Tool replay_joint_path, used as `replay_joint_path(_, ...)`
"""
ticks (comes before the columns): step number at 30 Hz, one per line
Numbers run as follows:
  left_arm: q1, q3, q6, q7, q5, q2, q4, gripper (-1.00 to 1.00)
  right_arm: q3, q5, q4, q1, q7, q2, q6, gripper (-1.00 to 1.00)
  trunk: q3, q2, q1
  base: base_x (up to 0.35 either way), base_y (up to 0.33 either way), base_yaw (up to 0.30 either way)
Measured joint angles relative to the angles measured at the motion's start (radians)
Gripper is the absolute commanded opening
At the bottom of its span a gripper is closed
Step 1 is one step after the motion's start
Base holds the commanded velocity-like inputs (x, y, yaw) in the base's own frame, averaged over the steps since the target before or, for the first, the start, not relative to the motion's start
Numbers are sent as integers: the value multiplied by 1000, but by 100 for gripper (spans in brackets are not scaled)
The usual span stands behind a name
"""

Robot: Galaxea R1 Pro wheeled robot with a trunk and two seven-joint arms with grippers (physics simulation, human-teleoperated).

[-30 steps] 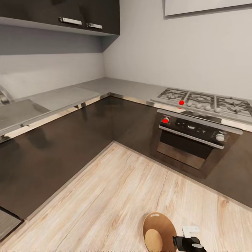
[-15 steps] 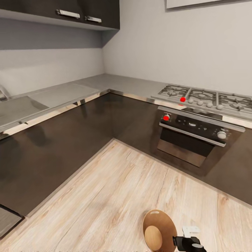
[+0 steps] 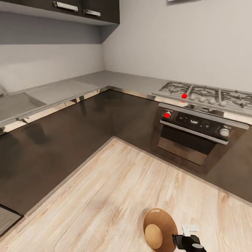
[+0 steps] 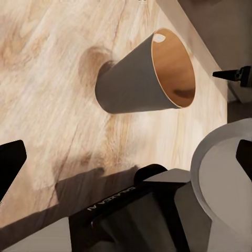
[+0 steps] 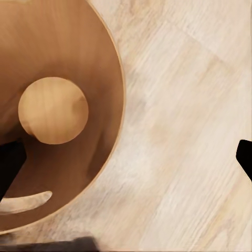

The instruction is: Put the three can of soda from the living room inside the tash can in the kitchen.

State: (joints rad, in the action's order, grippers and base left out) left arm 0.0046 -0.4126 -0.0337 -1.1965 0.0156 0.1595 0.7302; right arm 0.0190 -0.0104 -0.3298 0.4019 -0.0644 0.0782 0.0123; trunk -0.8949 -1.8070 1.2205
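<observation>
Hovering beside trash can (image 3: 159,229) on kitchen floor (image 3: 115,196): right tool (image 5: 126,157) open, empty; left tool state unclear.

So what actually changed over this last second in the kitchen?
Mainly the camera: the head view tilted down slightly, so the upper cabinets, hob and oven slid up in the frame. That is view motion, not things moving. The tash can stays standing on the wood floor, with the right end effector beside it. Nothing was grasped or released, and the can's inside looks empty.
</observation>
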Motion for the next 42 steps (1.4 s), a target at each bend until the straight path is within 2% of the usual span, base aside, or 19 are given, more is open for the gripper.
replay_joint_path(14, 0, 0, 0, 0, 0, 0, 0, 100, -1, 0, 0, 0, 0, 0, -6, 100, -2, 0, 0, 66, 0, 0)
replay_joint_path(42, 0, 0, 0, 0, 0, 0, 0, 100, -1, 0, 2, 0, 0, 0, -6, 100, -130, -196, 107, 0, 0, 0)
